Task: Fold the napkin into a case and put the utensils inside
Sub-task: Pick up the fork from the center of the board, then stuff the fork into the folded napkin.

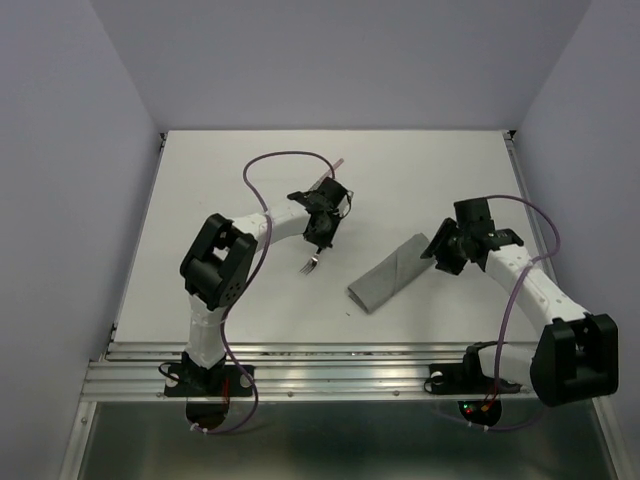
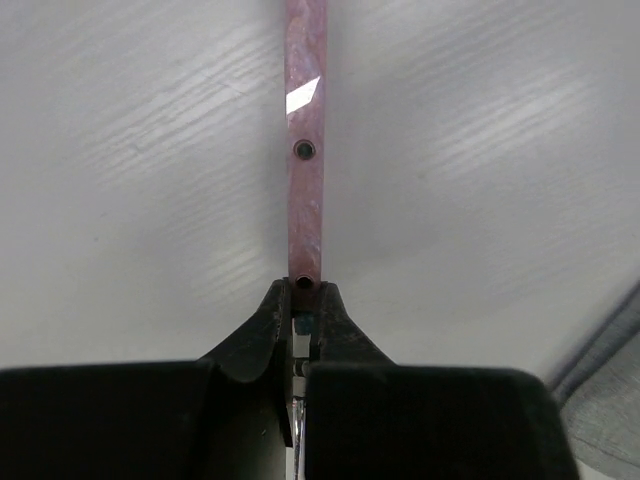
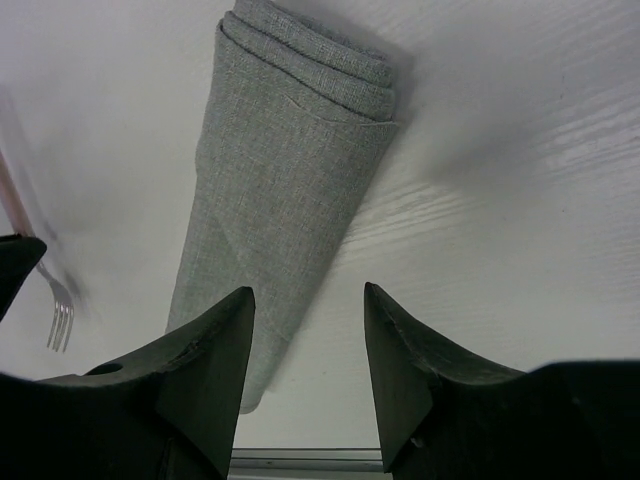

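Note:
The grey case (image 1: 392, 272) lies flat at the table's centre-right, a narrow folded pouch running diagonally. It fills the upper middle of the right wrist view (image 3: 290, 170), and its edge shows in the left wrist view (image 2: 612, 400). My left gripper (image 1: 322, 222) is shut on the fork (image 1: 311, 264). Its pinkish handle (image 2: 305, 140) sticks out past the fingertips (image 2: 270, 320), and its tines hang left of the case (image 3: 60, 322). My right gripper (image 1: 436, 250) is open and empty by the case's far end (image 3: 308, 300). The knife's pinkish handle end shows behind my left gripper.
The white table (image 1: 230, 180) has a metal rail (image 1: 330, 365) along its near edge and grey walls on three sides. A purple cable (image 1: 285, 158) loops above the left arm.

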Robot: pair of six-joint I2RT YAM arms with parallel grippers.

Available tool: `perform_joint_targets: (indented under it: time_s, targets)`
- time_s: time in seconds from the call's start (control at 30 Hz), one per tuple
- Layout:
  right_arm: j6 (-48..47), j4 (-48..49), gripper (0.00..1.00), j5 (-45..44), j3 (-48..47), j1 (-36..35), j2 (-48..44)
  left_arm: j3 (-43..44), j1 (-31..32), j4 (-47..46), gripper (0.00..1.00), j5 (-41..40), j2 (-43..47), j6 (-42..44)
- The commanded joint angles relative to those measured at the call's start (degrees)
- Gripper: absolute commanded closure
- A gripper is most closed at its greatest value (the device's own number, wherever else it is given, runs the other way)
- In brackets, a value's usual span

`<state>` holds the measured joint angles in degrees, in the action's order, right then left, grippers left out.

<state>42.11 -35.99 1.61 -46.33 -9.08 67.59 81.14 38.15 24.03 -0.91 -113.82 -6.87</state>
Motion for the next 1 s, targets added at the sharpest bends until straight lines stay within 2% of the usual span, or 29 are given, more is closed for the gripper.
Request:
perform_joint_targets:
  time_s: [0.0, 0.1, 0.2, 0.33, 0.4, 0.57, 0.73, 0.97]
  targets:
    - [-1.24, 2.24, 0.47, -3.27, -3.77, 0.73, 4.03, 3.58, 4.99, 2.24, 1.0, -1.91, 8.6, 0.37]
    - [-1.15, 2.68, 0.53, -3.98, -5.88, 1.35, 6.76, 4.37, 8.51, 4.44, 1.0, -1.82, 11.07, 0.37]
    - [-1.41, 3.46, 0.58, -4.24, -7.2, 3.8, 8.25, 3.94, 11.24, 5.32, 1.0, 0.54, 12.82, 0.02]
    - [-2.29, 3.82, 0.71, -4.16, -8.25, 8.28, 10.45, 2.97, 14.31, 6.55, 1.0, 3.28, 13.62, 0.46]
    - [-2.55, 4.69, 0.73, -3.81, -8.25, 9.78, 11.85, 2.79, 15.89, 6.64, 1.0, 4.33, 13.45, 0.37]
    - [-3.26, 5.93, 0.74, -3.54, -9.83, 11.45, 16.77, 2.35, 18.27, 7.08, 1.0, 5.56, 12.31, 0.28]
    - [-3.08, 7.95, 0.71, -2.75, -11.5, 11.45, 22.31, 4.46, 20.03, 12.09, 1.0, 4.86, 7.74, 0.02]
    - [-3.52, 10.32, 0.71, -2.05, -11.86, 11.45, 25.92, 4.99, 21.09, 14.55, 1.0, 4.25, 5.45, -0.51]
